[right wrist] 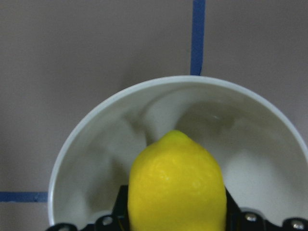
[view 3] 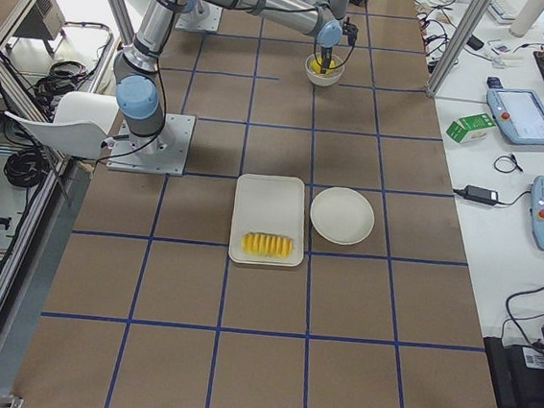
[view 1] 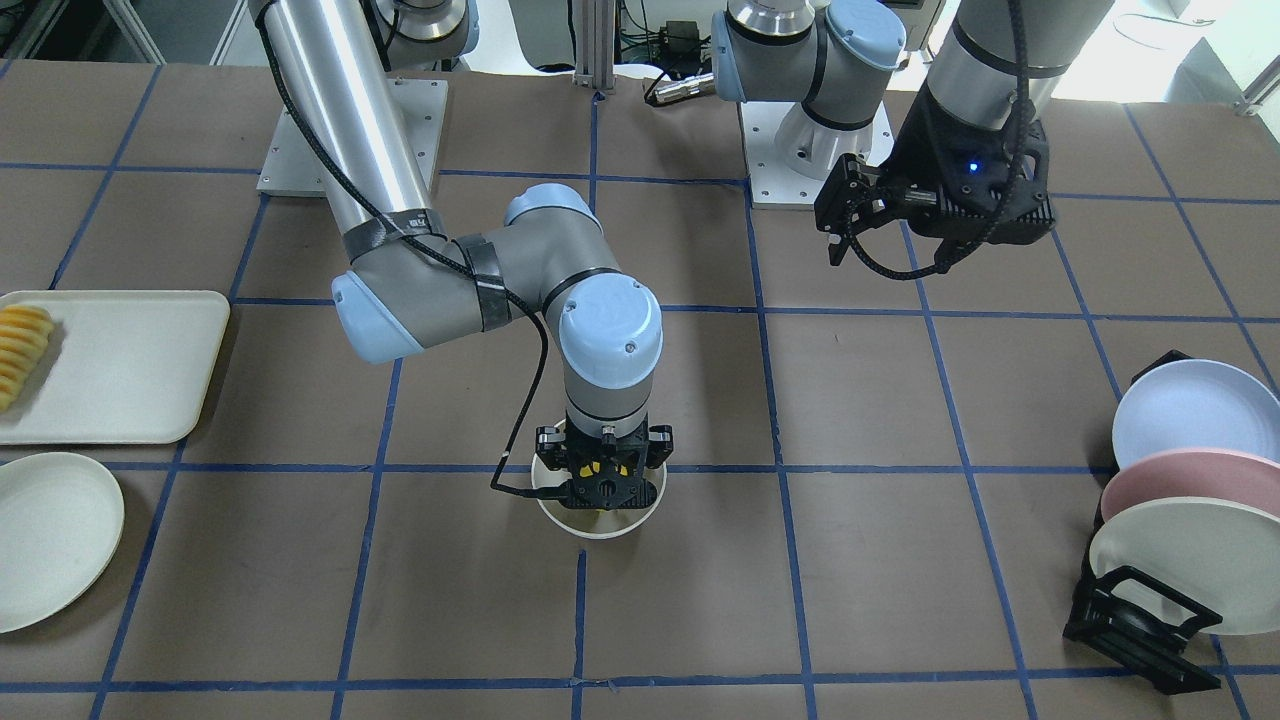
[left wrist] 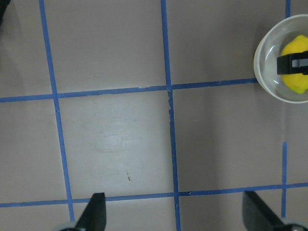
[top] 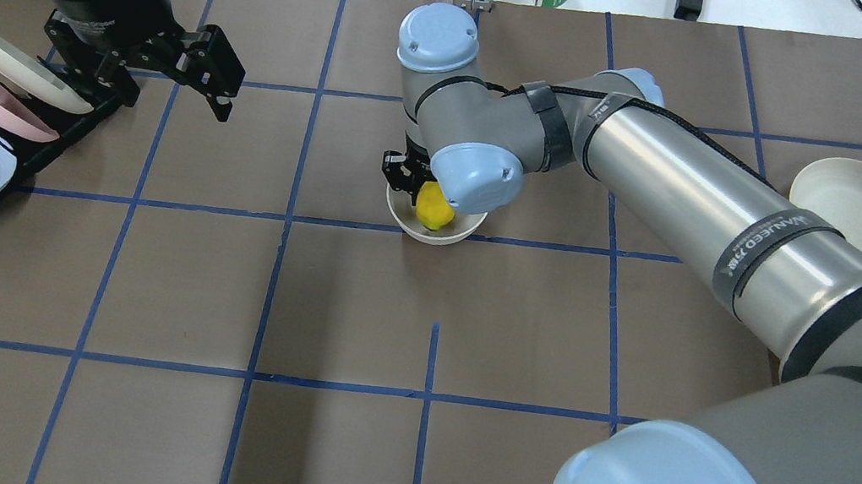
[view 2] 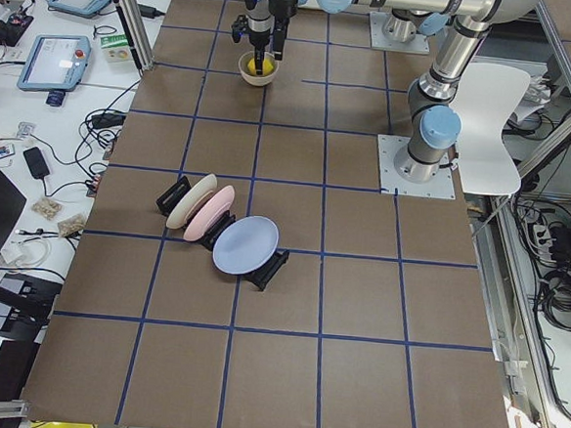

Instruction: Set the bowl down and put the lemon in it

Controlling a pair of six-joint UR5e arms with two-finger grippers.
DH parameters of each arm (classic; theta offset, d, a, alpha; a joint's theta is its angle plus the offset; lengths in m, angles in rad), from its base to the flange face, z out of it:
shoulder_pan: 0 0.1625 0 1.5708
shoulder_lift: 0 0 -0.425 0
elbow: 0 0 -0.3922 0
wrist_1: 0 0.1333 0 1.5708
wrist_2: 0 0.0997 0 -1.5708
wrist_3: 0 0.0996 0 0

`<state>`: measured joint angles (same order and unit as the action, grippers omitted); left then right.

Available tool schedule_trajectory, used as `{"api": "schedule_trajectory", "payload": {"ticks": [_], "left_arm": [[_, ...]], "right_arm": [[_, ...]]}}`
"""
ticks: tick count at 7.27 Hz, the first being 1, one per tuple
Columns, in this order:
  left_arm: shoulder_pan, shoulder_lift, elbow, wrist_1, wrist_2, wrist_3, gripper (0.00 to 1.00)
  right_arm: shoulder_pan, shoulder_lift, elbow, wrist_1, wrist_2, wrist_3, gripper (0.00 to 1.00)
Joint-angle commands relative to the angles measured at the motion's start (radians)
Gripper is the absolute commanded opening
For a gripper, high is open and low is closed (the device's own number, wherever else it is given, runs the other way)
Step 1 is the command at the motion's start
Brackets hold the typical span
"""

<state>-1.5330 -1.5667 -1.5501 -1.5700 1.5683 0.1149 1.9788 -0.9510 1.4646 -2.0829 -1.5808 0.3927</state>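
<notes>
The white bowl (view 1: 598,522) stands upright on the brown table near its middle; it also shows in the overhead view (top: 432,231). The yellow lemon (top: 433,208) is inside the bowl, between the fingers of my right gripper (view 1: 603,482), which points straight down into the bowl and is shut on the lemon. In the right wrist view the lemon (right wrist: 177,187) fills the space between the fingers, low inside the bowl (right wrist: 96,144). My left gripper (top: 204,76) is open and empty, raised well off to the side of the bowl (left wrist: 269,67).
A black rack with pale blue, pink and cream plates (view 1: 1180,500) stands on the table on my left. A cream tray (view 1: 120,365) with ridged yellow slices (view 1: 22,350) and a shallow white plate (view 1: 50,535) lie on my right.
</notes>
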Motion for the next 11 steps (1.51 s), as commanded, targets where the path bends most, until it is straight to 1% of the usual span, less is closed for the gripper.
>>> {"api": "schedule_trajectory", "payload": {"ticks": [1, 2, 3, 4, 5, 6, 8, 9, 10, 11], "left_arm": [[0.010, -0.003, 0.042, -0.002, 0.001, 0.035, 1.00], [0.008, -0.006, 0.044, 0.001, -0.002, 0.031, 1.00], [0.008, -0.006, 0.042, -0.002, -0.005, 0.023, 1.00], [0.008, -0.006, 0.041, -0.002, -0.002, 0.017, 1.00], [0.008, -0.003, 0.038, -0.002, -0.002, 0.017, 1.00], [0.007, 0.000, 0.033, -0.002, -0.004, 0.017, 1.00], [0.007, 0.000, 0.033, -0.002, -0.004, 0.017, 1.00], [0.005, 0.000, 0.027, -0.002, -0.002, 0.017, 1.00], [-0.004, -0.006, 0.024, -0.002, 0.010, 0.017, 1.00], [-0.003, -0.006, 0.025, -0.002, 0.009, 0.015, 1.00]], "right_arm": [[0.000, 0.020, 0.000, -0.013, 0.001, 0.002, 0.37], [0.000, 0.021, 0.000, -0.011, -0.001, 0.000, 0.54], [0.000, 0.020, 0.000, -0.010, -0.005, 0.005, 1.00], [0.000, 0.008, -0.001, -0.008, -0.005, 0.000, 1.00], [0.000, -0.038, -0.006, 0.001, -0.004, 0.002, 1.00], [-0.001, -0.117, -0.003, 0.048, 0.004, 0.000, 1.00], [-0.005, -0.312, -0.001, 0.224, 0.004, 0.000, 1.00], [-0.008, -0.404, -0.001, 0.357, 0.005, 0.000, 1.00], [-0.008, -0.466, 0.000, 0.409, 0.005, 0.000, 1.00], [-0.008, -0.495, 0.000, 0.441, 0.004, 0.000, 1.00]]}}
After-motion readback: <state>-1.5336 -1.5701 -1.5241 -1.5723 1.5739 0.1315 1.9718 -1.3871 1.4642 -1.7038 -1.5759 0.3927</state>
